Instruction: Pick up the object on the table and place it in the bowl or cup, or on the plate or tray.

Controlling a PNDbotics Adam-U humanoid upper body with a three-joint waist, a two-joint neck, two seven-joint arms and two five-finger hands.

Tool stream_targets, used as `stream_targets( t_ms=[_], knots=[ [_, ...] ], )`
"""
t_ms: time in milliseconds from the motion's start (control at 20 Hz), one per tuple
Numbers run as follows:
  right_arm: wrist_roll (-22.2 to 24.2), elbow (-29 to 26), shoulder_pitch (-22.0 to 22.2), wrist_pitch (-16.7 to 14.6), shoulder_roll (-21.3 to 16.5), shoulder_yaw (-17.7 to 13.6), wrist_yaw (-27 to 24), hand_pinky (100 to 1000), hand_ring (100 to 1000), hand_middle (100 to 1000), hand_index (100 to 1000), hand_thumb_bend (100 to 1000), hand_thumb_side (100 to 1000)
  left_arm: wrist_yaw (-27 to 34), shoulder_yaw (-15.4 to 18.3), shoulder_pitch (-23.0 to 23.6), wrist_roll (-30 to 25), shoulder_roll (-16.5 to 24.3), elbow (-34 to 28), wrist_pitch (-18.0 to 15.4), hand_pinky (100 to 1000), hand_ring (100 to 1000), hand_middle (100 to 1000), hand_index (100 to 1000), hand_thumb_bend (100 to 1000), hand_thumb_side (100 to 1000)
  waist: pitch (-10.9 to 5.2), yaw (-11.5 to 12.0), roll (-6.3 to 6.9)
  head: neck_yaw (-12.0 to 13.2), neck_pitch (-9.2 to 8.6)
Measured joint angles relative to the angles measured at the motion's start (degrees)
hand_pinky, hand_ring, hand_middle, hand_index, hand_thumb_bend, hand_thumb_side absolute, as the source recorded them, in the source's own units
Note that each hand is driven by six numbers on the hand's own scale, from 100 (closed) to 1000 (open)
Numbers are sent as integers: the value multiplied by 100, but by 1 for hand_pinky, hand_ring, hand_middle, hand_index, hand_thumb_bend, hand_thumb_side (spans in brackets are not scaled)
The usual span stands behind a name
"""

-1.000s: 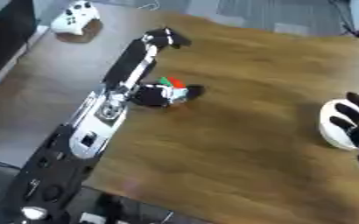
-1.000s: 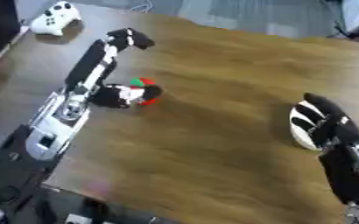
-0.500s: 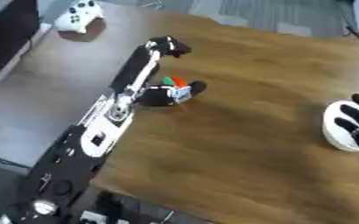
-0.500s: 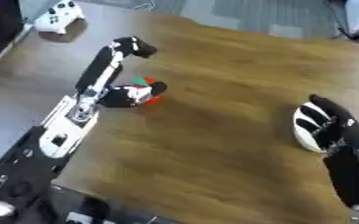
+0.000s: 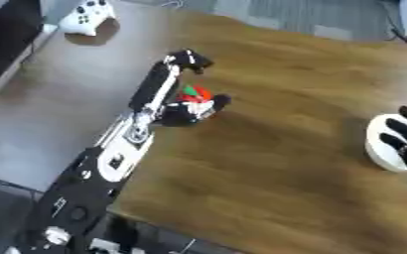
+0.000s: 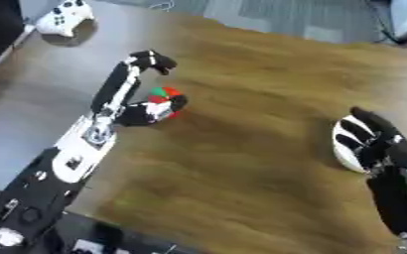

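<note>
Wood-grain table (image 6: 241,163) bears one red-green ball (image 6: 163,94) between the open fingers of the left hand (image 6: 146,113); well right, one round white dish (image 6: 344,149) under the right hand's (image 6: 380,144) spread fingers.

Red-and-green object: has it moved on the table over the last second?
No. The red-and-green object lies as before relative to the white controller, with the left hand curled round it.

1. Small red, green and white object (image 6: 162,95) sits on the desk (image 6: 241,124), left of centre
2. White dish (image 6: 348,149) lies well apart, near the right edge
</note>
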Motion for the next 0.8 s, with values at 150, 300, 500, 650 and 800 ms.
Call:
stream_targets(
  t_ms=[150,300,500,650,800],
  knots=[
    [1,-24,0,0,0,0,0,926,945,968,972,100,912,-42,0,3,3,-4,27,-7,715,620,606,734,582,806,8,0,-1,0,0],
    [9,-26,0,8,1,0,0,927,944,968,973,100,912,-58,-5,13,5,-50,42,-15,717,620,605,734,581,808,28,-1,-4,0,1],
    [15,-27,0,14,2,0,-1,927,944,968,973,100,912,-70,-15,47,-3,-59,91,-26,721,620,605,734,582,812,32,-15,-9,0,2],
    [21,-28,0,20,3,0,-4,927,944,969,973,100,912,-84,-29,50,-13,-117,163,-35,723,619,604,734,581,814,39,-23,-18,0,2],
    [22,-35,-1,21,4,0,-5,928,943,968,973,100,912,-90,-31,56,-16,-171,275,-44,725,617,602,734,577,816,64,-48,-32,0,2]
  ],
)
